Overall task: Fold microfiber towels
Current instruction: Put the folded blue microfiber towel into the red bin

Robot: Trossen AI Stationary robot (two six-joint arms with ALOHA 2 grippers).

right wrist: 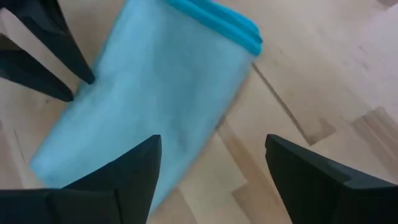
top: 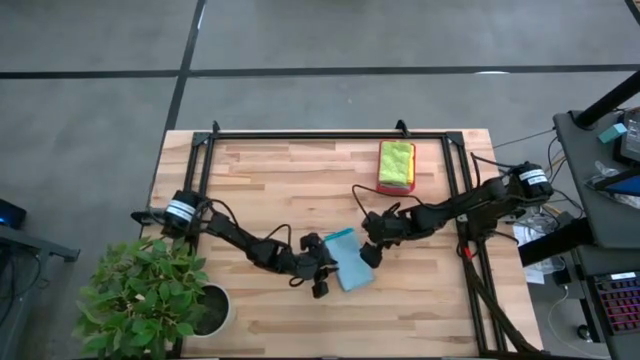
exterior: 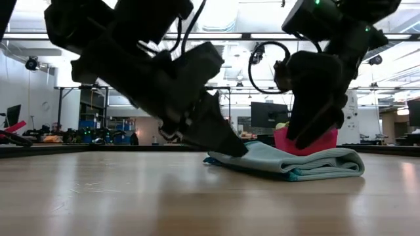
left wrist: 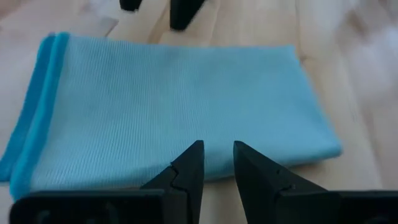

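We find the folded light blue towel [top: 348, 259] flat on the bench [top: 280, 180]; left pincer [top: 322, 270] nearly closed at its edge, right pincer [top: 367, 250] wide open beside it, gripping nothing

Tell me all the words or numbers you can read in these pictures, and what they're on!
No words or numbers can be read anywhere.
Light blue towel: no tag or print shows.
Pink-red tray with the folded lime green towel: no label visible.
Keyboard beside the table: keys too small to read.
Screens in the room behind: too blurred to read.
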